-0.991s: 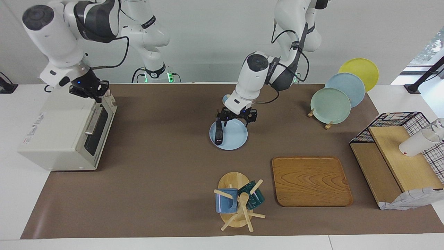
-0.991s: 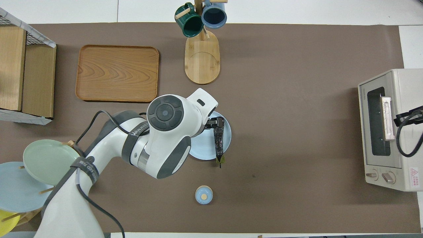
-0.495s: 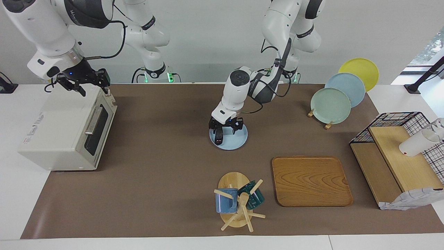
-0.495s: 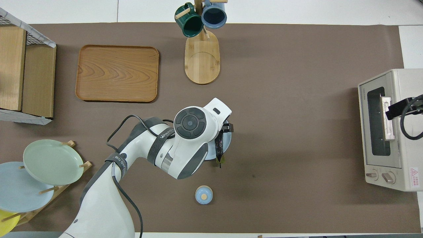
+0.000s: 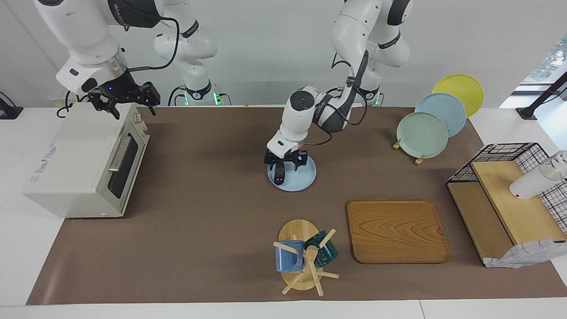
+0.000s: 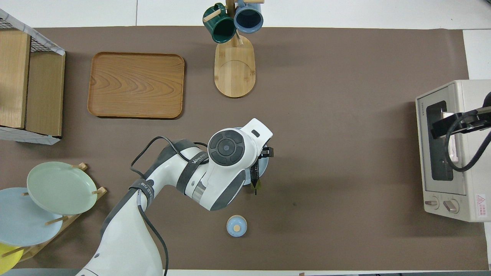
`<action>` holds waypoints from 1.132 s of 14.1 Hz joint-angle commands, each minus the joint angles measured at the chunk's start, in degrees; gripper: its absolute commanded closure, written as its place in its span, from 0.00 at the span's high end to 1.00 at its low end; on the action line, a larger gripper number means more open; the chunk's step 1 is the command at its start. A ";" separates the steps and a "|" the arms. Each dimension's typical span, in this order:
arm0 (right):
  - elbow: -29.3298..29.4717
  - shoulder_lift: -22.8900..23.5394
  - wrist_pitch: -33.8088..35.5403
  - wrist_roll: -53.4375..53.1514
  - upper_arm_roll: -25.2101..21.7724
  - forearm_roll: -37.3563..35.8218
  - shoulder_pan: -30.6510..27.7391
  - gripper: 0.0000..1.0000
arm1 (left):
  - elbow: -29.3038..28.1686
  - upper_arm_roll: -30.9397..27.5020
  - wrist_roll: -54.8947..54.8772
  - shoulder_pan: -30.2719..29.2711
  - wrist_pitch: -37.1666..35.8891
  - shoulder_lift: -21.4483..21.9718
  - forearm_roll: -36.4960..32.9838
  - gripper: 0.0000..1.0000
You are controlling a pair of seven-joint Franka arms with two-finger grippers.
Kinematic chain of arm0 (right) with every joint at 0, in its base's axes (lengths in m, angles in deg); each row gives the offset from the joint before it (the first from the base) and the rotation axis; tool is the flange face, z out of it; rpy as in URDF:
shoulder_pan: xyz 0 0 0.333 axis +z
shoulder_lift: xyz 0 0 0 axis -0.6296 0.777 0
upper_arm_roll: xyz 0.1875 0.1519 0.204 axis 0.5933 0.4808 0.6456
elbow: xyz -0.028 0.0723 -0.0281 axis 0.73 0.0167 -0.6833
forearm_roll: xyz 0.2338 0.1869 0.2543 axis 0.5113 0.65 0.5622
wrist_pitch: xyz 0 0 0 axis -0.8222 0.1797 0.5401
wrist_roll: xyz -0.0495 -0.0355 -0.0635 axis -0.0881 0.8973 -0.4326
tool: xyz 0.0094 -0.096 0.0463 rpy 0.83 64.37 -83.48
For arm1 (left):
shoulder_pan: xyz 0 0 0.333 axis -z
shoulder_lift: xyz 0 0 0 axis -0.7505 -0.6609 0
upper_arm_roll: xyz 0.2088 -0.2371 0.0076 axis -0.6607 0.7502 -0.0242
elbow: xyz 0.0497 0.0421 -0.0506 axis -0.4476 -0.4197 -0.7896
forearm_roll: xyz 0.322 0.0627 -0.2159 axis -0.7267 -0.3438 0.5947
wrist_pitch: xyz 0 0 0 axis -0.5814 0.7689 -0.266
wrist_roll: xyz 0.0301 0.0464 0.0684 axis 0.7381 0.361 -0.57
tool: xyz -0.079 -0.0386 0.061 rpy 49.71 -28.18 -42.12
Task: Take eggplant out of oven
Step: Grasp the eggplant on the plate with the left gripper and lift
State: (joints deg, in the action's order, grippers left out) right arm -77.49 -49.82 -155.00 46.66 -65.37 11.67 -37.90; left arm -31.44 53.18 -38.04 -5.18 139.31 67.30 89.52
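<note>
The eggplant (image 5: pixel 278 172) lies on a light blue plate (image 5: pixel 302 178) at mid-worktop, well apart from the oven (image 5: pixel 84 164), its green stem end overhanging the plate rim on the side nearer the robots. The left gripper (image 5: pixel 285 160) is low over the eggplant; its fingers straddle the eggplant, and whether they press on it cannot be told. The oven stands at the right arm's end of the worktop, door closed. The right gripper (image 5: pixel 125 98) hangs above the oven's top edge, fingers spread apart, holding nothing.
</note>
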 commanded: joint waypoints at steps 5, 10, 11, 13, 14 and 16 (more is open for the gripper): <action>-1.14 -1.37 0.33 -0.05 -0.22 0.98 -0.68 1.00 | -1.12 -0.92 -0.96 1.28 0.71 0.39 0.96 0.24; -0.61 -1.64 -0.19 -0.67 -1.00 1.07 -0.77 1.00 | 0.10 -1.18 -0.96 -0.64 -3.06 1.70 0.96 0.00; -0.61 -1.64 -0.37 -1.37 -1.01 1.07 -0.77 1.00 | 1.33 -1.27 -1.04 -2.91 -5.86 3.28 0.88 0.00; -0.96 -1.90 -0.37 -3.03 -0.92 1.15 -0.68 1.00 | 5.96 -1.18 -8.46 -10.80 -14.63 4.87 0.87 0.00; -1.05 -1.99 -0.46 -4.87 -0.83 1.15 -0.42 1.00 | 10.17 -1.18 -12.43 -15.02 -19.72 4.36 0.96 0.00; -0.88 -1.99 -0.46 -6.64 -0.66 1.50 0.02 1.00 | 17.74 -1.18 -19.38 -22.67 -25.12 1.47 0.88 0.00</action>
State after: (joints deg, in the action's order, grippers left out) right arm -77.54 -50.83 -154.95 42.29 -66.39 11.73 -37.84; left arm -20.53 51.26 -50.85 -20.84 120.11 71.20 89.52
